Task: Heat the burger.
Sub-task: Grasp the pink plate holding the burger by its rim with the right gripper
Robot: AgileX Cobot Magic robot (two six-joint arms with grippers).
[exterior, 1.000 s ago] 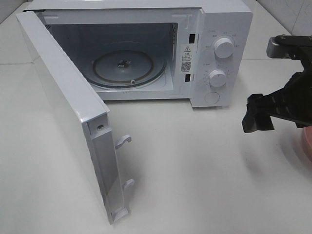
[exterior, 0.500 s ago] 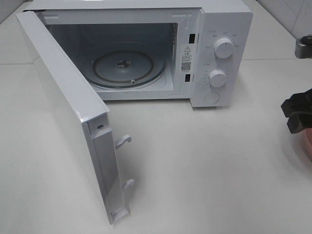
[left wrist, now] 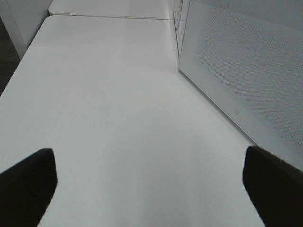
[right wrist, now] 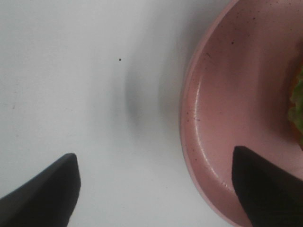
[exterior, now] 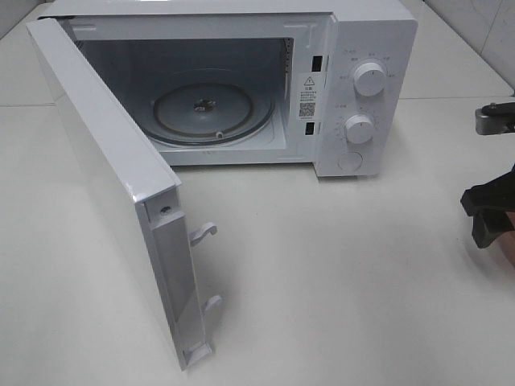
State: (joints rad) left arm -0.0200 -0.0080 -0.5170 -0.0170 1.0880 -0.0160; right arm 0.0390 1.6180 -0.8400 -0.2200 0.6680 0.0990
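right gripper (right wrist: pixel 154 187) moved right | plate (right wrist: pixel 215 123) holds burger (right wrist: pixel 298 101), apparently

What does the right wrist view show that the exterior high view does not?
Only the right wrist view: the pink plate's inside seen clearly, with an edge of the burger at the frame border. Only the exterior high view: the microwave, its door swung open, the glass turntable inside, two knobs. Both: the right hand, open, and the white table.
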